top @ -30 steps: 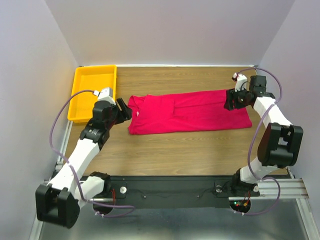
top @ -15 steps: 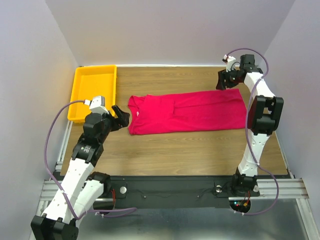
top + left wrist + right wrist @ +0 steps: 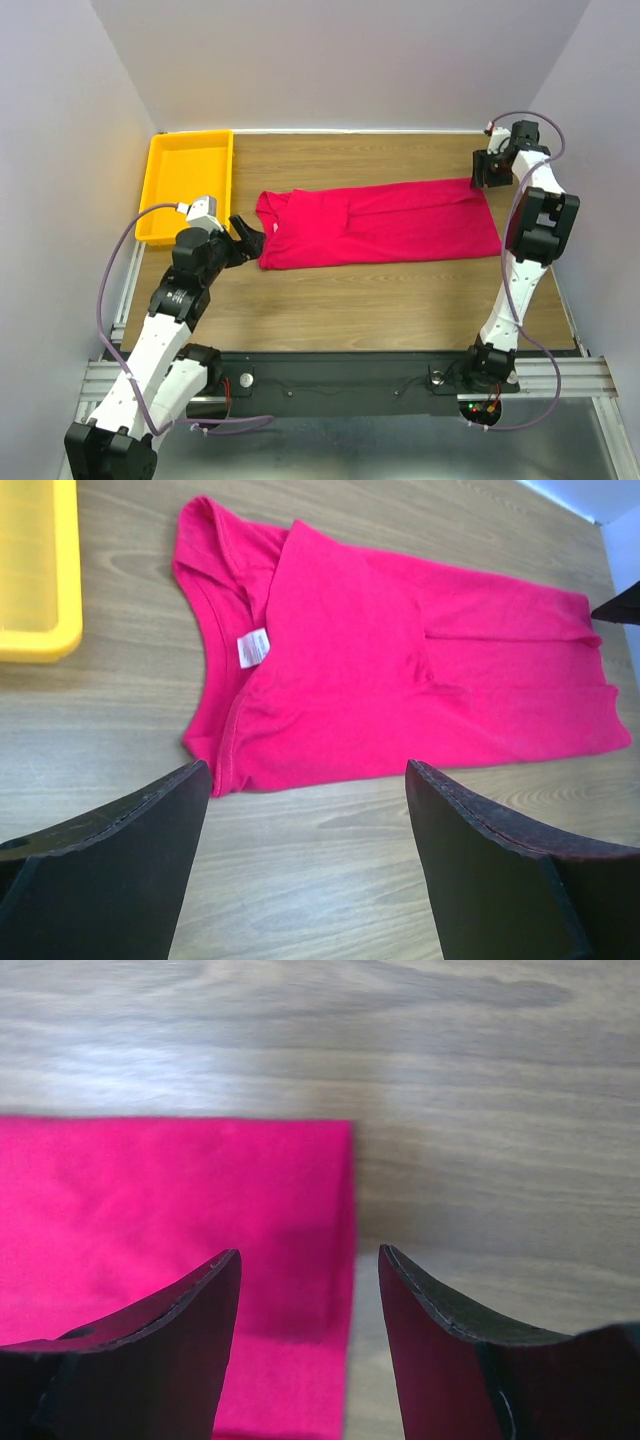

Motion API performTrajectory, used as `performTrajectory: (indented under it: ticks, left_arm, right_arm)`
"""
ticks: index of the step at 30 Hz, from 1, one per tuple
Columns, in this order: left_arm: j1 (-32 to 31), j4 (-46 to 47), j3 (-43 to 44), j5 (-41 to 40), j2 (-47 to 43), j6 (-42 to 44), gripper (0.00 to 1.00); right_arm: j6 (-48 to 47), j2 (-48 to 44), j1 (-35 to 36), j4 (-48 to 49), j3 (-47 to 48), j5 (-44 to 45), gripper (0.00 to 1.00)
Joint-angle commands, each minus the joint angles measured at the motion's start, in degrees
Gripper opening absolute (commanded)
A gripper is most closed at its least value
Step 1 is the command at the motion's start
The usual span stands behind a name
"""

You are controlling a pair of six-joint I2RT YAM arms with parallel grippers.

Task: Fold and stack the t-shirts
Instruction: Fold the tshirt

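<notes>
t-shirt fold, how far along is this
Done: the t-shirt looks folded in along its sides and lies flat as one long band. In hand: nothing. The left gripper is open by the collar end, and the right gripper is open over the far hem corner. Left: fold the band shorter into a rectangle, then stack it.

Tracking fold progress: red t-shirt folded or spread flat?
Partly folded. The t-shirt lies as a long narrow strip, with a side flap lapped over its middle; no crosswise fold into a compact rectangle yet.
</notes>
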Motion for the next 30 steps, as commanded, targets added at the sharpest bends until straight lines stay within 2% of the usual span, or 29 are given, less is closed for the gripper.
performTrajectory:
  ticks: [1, 11, 14, 15, 17, 18, 20, 22, 23, 26, 29, 30]
  left_arm:
    - [0.35, 3.37, -0.94, 1.47, -0.63, -1.03, 0.90]
    - [0.35, 3.46, -0.94, 1.91, -0.28, -1.29, 0.89]
    - [0.35, 3.37, -0.85, 1.91, -0.46, -1.30, 0.89]
    - [0.35, 3.19, -0.85, 1.91, -0.63, -1.21, 0.89]
    - [0.35, 3.19, -0.76, 1.82, -0.72, -1.38, 0.89]
    - [0.35, 3.19, -0.76, 1.82, -0.81, -1.38, 0.89]
    - [0.35, 3.28, -0.76, 1.82, -0.81, -1.38, 0.89]
    - [0.35, 3.19, -0.76, 2.09, -0.72, -1.65, 0.89]
    - [0.35, 3.19, -0.68, 2.09, -0.89, -1.73, 0.89]
    - [0.35, 3.63, -0.85, 2.87, -0.98, -2.26, 0.89]
    - [0.35, 4.77, -1.55, 4.28, -0.98, -2.88, 0.89]
    - [0.44, 4.77, -1.73, 4.81, -0.90, -3.14, 0.89]
  right_arm:
    - [2.32, 2.28, -0.49, 0.25, 4.65, 1.16, 0.63]
    - [5.13, 5.10, -1.11, 0.16, 4.30, -4.03, 0.60]
    - [5.49, 5.45, -1.28, 0.25, 3.42, -3.95, 0.47]
    - [5.75, 5.63, -1.63, 0.25, 3.16, -3.86, 0.39]
    - [5.75, 5.54, -1.81, 0.25, 2.55, -3.24, 0.33]
    - [5.84, 5.46, -2.16, 0.25, 2.28, -2.81, 0.24]
    - [5.58, 5.19, -2.51, 0.25, 1.32, -2.63, 0.19]
    - [5.05, 4.23, -3.21, 0.25, 0.35, -2.36, 0.03]
    - [4.96, 3.79, -3.48, 0.34, -0.44, -2.10, 0.01]
    - [3.82, 0.99, -4.71, 1.04, -4.83, -1.05, 0.01]
    - [2.60, -3.92, -6.37, 2.88, -11.76, 1.50, 0.00]
    - [2.15, -5.52, -7.16, 4.45, -16.83, 2.20, 0.00]
